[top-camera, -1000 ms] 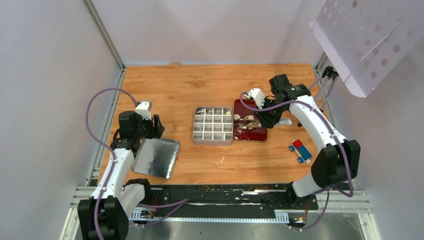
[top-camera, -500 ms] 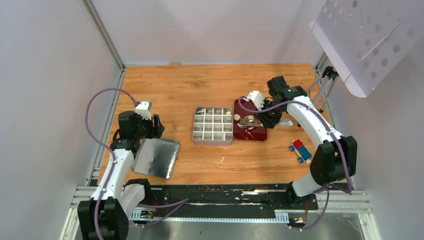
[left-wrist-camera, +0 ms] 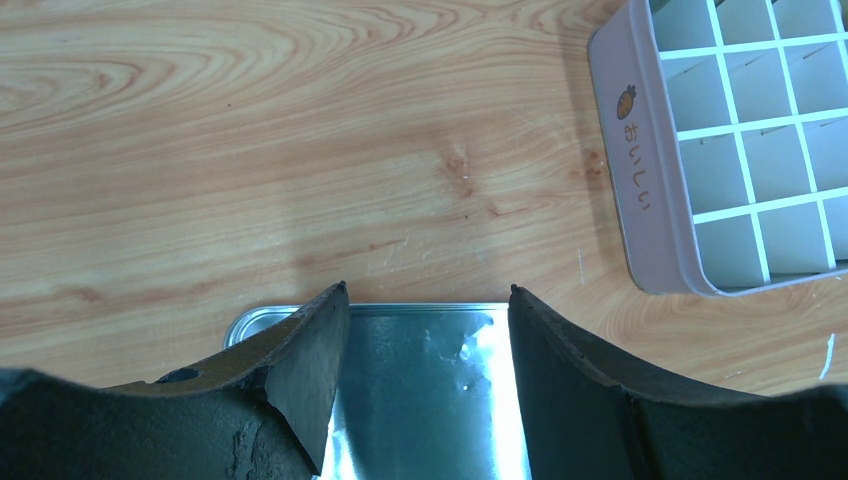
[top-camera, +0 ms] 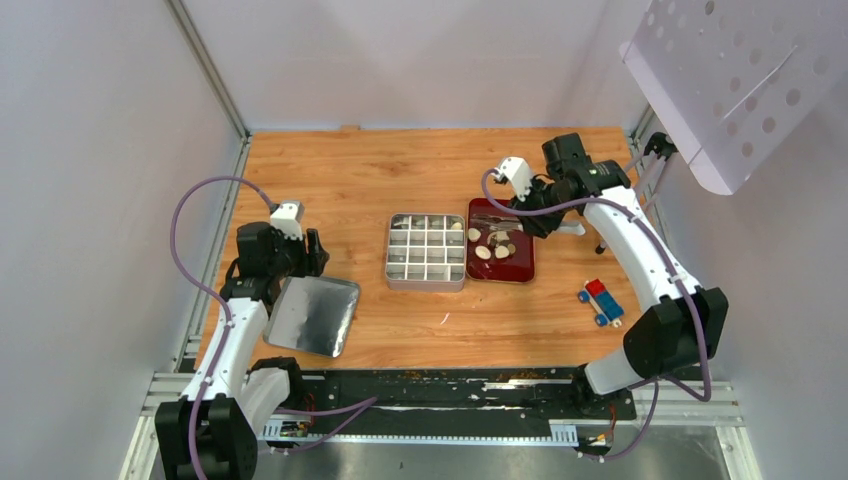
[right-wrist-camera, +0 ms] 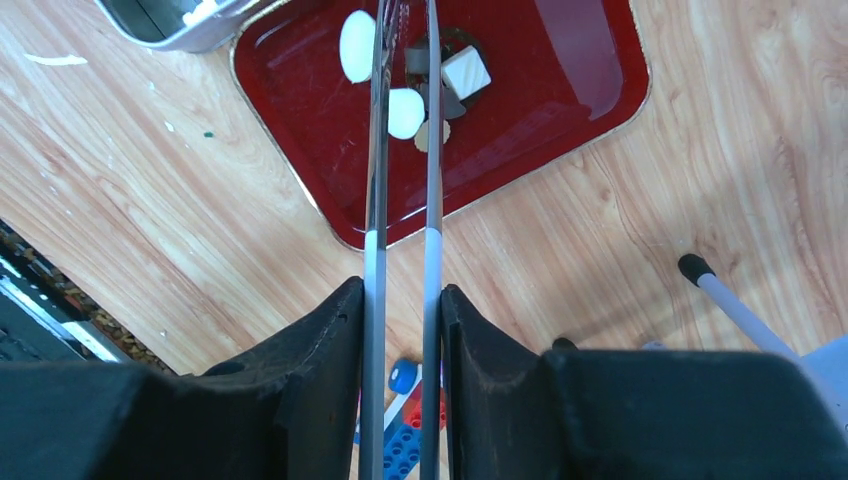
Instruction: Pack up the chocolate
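Note:
Several chocolate pieces, cream-white [top-camera: 482, 252] and dark, lie on a red tray [top-camera: 520, 270]. In the right wrist view the white ovals [right-wrist-camera: 405, 112] and a dark piece [right-wrist-camera: 452, 48] lie on the tray [right-wrist-camera: 560, 120]. One white piece [top-camera: 456, 228] sits in a far-right compartment of the gridded tin [top-camera: 426, 250]. My right gripper [top-camera: 543, 208] [right-wrist-camera: 400, 285] is shut on the long metal tongs [top-camera: 497, 222] [right-wrist-camera: 432, 150], held above the tray; their tips run off the view's top edge. My left gripper [top-camera: 313, 252] [left-wrist-camera: 427, 290] is open and empty over the lid's far edge.
The shiny tin lid [top-camera: 313, 315] [left-wrist-camera: 425, 390] lies at the left, and the tin [left-wrist-camera: 640, 200] is to its right. A red-and-blue block [top-camera: 600, 300] [right-wrist-camera: 410, 440] lies at the right. A thin stand with a black foot [right-wrist-camera: 690, 265] and a white perforated panel [top-camera: 720, 80] are at the far right.
My right arm has risen and drawn back toward the far right with the tongs, uncovering the pieces on the tray. The left arm has not moved.

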You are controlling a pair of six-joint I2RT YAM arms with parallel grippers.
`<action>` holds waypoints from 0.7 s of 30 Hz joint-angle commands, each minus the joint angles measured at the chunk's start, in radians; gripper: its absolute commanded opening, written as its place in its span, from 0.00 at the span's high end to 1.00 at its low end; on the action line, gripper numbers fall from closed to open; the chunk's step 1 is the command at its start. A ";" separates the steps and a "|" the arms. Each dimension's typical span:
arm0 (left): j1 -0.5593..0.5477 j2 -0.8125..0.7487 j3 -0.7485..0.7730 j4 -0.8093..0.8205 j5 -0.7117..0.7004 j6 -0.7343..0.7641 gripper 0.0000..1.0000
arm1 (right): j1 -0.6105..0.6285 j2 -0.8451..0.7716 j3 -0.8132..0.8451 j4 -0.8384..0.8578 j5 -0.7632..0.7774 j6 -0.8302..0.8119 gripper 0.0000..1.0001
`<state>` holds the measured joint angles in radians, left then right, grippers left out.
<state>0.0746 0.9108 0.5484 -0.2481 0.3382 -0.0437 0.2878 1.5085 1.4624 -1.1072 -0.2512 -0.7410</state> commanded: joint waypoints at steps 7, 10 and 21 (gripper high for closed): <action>0.010 -0.013 0.020 0.022 0.009 -0.003 0.32 | 0.016 -0.020 0.088 -0.002 -0.158 0.085 0.85; 0.010 -0.017 0.021 0.020 0.009 -0.002 0.32 | 0.034 0.006 0.113 -0.001 -0.171 0.093 0.85; 0.009 -0.024 0.018 0.024 0.005 -0.002 0.32 | 0.069 0.048 0.102 -0.016 -0.191 0.093 0.84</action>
<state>0.0746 0.9085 0.5488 -0.2497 0.3382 -0.0433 0.3435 1.5612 1.5475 -1.1236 -0.4053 -0.6556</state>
